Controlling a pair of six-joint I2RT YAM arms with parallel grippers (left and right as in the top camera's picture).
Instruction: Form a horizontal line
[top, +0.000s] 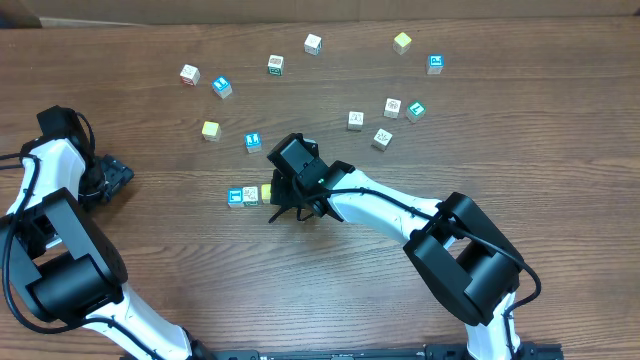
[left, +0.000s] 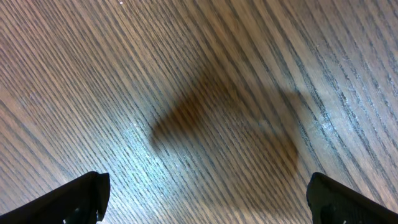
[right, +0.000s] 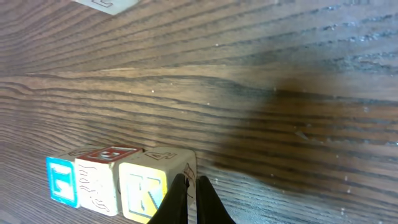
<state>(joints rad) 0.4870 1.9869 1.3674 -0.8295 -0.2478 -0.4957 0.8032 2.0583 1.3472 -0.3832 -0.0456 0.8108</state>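
Note:
The horizontal line (top: 243, 195) is a short row of cubes left of the table's centre. In the right wrist view it reads as a blue-faced cube (right: 61, 180), a white cube with a red top (right: 99, 180) and a pale yellow cube with a K (right: 146, 190), side by side, the yellow one a small gap apart from the other two. My right gripper (right: 189, 198) is shut and empty. Its tips rest against the right-hand side of the yellow cube (top: 266, 190), which the arm partly hides from above. My left gripper (left: 211, 205) is open over bare wood at the table's left side (top: 115, 175), far from the row.
Several loose cubes lie scattered across the far half of the table, among them a yellow one (top: 210, 130), a blue one (top: 253, 141) and a white one (top: 355, 120). The right arm (top: 400, 210) stretches across the middle.

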